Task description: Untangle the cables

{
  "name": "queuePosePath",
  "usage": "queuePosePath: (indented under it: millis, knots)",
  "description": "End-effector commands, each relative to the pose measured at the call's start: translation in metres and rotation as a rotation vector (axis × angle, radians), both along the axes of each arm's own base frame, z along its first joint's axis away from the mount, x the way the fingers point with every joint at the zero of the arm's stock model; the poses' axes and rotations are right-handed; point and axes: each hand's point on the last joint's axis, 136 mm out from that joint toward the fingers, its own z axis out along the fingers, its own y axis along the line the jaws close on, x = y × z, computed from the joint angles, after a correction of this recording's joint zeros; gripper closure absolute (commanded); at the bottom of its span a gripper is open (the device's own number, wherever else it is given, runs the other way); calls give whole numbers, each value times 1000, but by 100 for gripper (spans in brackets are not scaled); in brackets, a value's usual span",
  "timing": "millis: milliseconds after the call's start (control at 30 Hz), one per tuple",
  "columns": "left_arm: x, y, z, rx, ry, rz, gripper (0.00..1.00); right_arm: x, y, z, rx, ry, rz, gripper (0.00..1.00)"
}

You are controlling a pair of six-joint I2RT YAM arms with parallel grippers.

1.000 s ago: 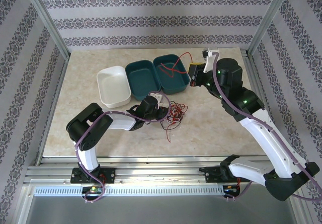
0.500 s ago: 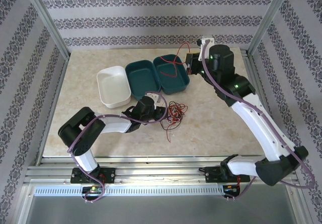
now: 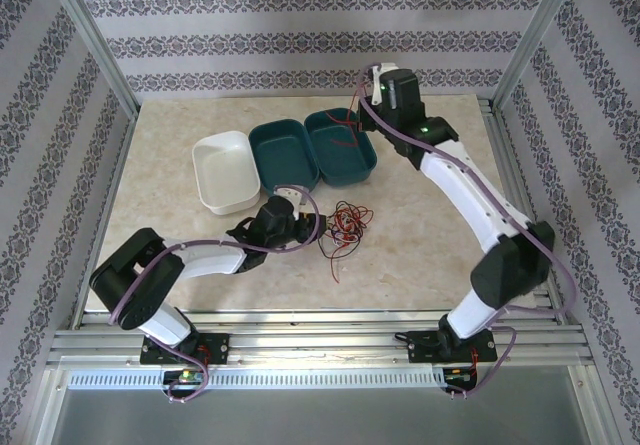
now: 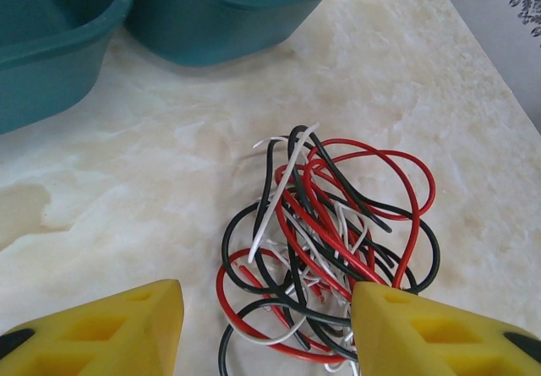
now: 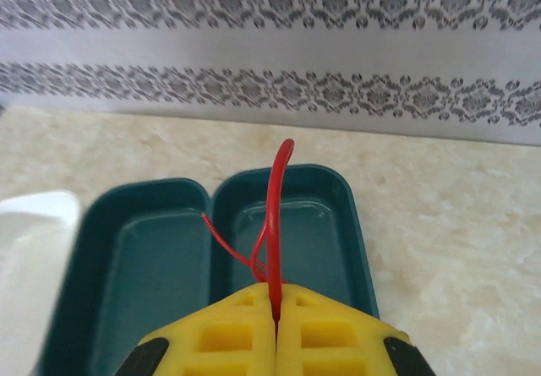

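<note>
**Item 1 – cables** (image 4: 325, 232): 1 loose knot of red, black and white strands. It lies on the worktop (image 3: 430, 215) near the 2 teal bins, directly ahead of the left gripper (image 4: 266, 302).

**Item 2 – left gripper:** jaws spread, 1 yellow finger to either side, clear of the knot. Nothing is pinched.

**Item 3 – red wire** (image 5: 275, 215): 1 strand apart from the knot, arching up above the right teal bin (image 5: 357, 241).

**Item 4 – right gripper** (image 5: 275, 293): jaws pressed together, pinching the red wire low on its arch. The gripper is raised over the far side of the worktop.

**Item 5 – white bin** (image 3: 225, 170): stands beside the left teal bin (image 3: 283, 155).

**Risks**
- If the left jaws close where they stand, they would probably close on air. That would free no strand.
- The red wire looks thin and springy. On release it may flick over the bin wall.

**View notes**
- The left wrist view separates the colours and crossings. The overhead view reduces them to a small dark scribble.
- The overhead view gives the row of 3 bins and alone shows the 2 arms well apart.
- The right wrist view shows the pinch itself and a thin tail of the red wire dropping toward the bins.
</note>
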Motion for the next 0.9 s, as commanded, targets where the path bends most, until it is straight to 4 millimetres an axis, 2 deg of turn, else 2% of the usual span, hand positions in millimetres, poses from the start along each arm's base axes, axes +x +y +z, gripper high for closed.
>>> queuePosePath:
  millis: [0, 200, 367, 667, 867]
  knots:
    - [3, 11, 13, -24, -22, 53, 44, 21, -10, -24, -84, 37, -45, 100]
    - [-1, 26, 19, 2, -38, 94, 42, 42, 0, -88, -119, 194, -18, 100]
    - [-3, 39, 23, 24, -54, 137, 40, 50, 7, -131, -113, 320, 9, 100]
    - [-4, 50, 25, 47, -63, 175, 39, 51, 13, -187, -124, 502, 27, 100]
    - [-3, 47, 25, 45, -58, 169, 38, 51, 0, -214, -197, 588, -35, 100]
